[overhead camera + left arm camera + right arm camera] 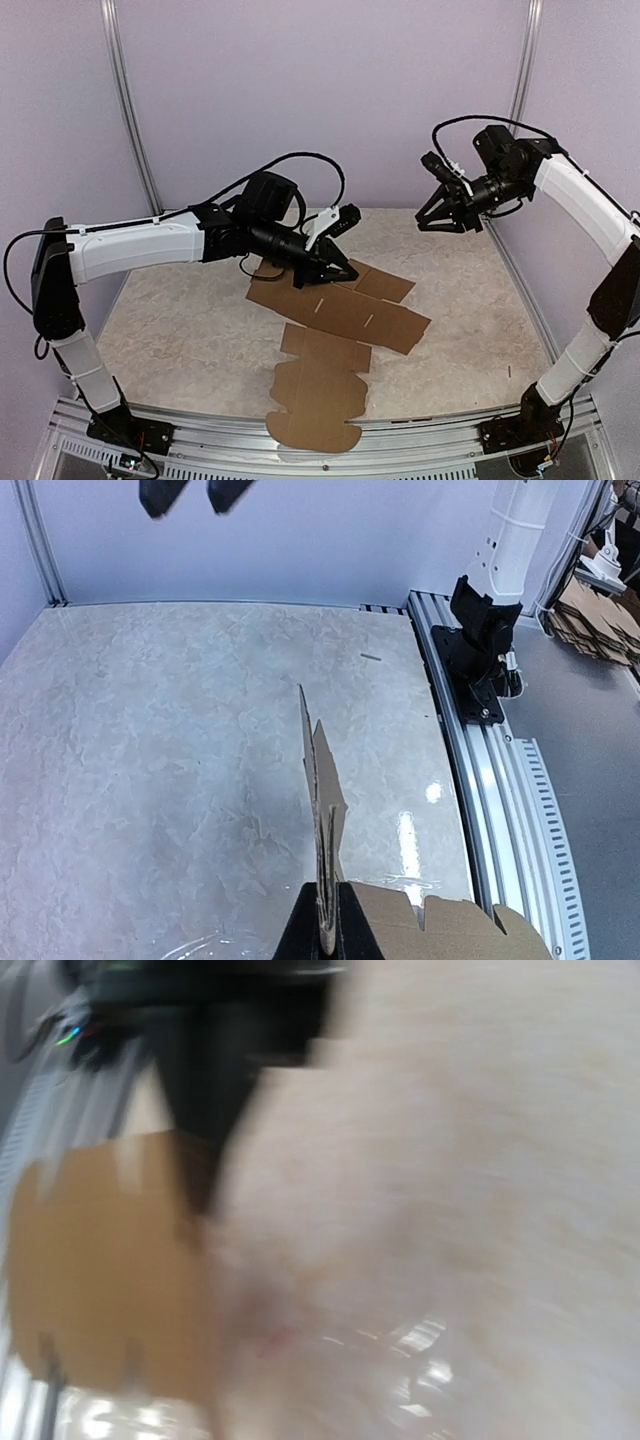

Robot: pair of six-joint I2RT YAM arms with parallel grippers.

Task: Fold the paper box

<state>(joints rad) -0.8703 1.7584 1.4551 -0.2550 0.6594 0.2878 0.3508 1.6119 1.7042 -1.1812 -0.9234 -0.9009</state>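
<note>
The paper box (340, 320), a plain brown die-cut cardboard sheet with square panels, flaps and rounded tabs, lies unfolded across the middle of the pale marble-patterned table (180, 330). One rounded tab reaches toward the ribbed aluminium rail (200, 445) at the near edge. The left gripper (345, 272), black and two-fingered on a white-sleeved arm, reaches in from the left and is clamped on the sheet's far edge.

The left wrist camera looks straight along the cardboard (325, 810), which rises edge-on from between the clenched black fingers (350, 940) at the bottom of its view. Another jagged-edged part of the sheet spreads to the right, just beside the rail (500, 800).

The right gripper (445, 226) hangs in the air well above the far right of the table, apart from the sheet and holding nothing. Its two dark fingers are spread, and a gap shows between their tips (160, 492) in the left wrist view.

The right wrist picture is badly blurred, giving only a brown cardboard patch (100, 1270) at left and a dark shape above it. A stack of brown cardboard pieces (600, 615) sits beyond the rail, off the table.
</note>
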